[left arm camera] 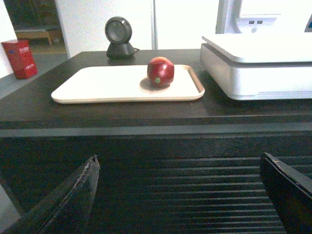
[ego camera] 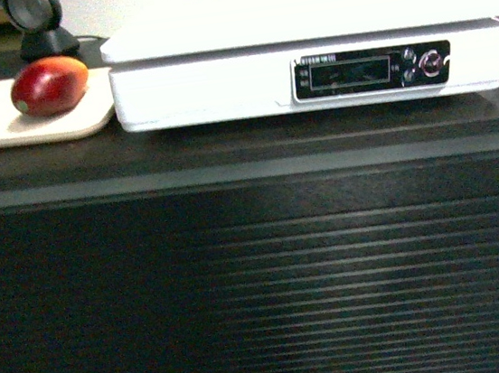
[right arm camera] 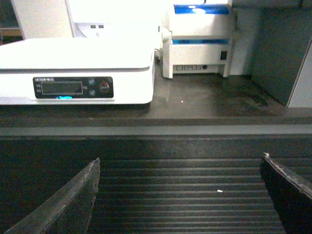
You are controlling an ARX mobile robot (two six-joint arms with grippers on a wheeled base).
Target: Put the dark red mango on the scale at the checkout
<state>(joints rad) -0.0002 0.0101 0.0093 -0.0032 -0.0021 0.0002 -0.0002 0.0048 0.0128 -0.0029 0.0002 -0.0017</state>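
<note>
From the head camera, the dark red mango [ego camera: 49,85] lies on its side on a beige tray [ego camera: 6,130] at the left of the checkout [ego camera: 262,285] counter top. It is the only thing on the tray and sits near the tray's right end. Just right of the tray stands the scale [ego camera: 306,52], white, with a bare platform and a black display panel [ego camera: 372,70] on its front. A black round scanner [ego camera: 40,26] stands behind the tray. Neither gripper appears in this view.

The left wrist camera shows the same tray [left arm camera: 97,87] holding the mango [left arm camera: 160,72], which rests towards the tray's right rear corner, apart from the raised rim. The scale [left arm camera: 258,73] is beside the tray on the right, and the scanner [left arm camera: 119,36] behind. A red box [left arm camera: 19,58] stands far left. The left gripper [left arm camera: 180,195] has its fingers spread wide, holding nothing, in front of the ribbed counter panel.

The right wrist camera shows the scale [right arm camera: 78,68] at left and a white-and-blue printer [right arm camera: 200,48] behind it to the right. The right gripper [right arm camera: 180,195] is likewise spread wide with nothing in it, low before the ribbed panel.
</note>
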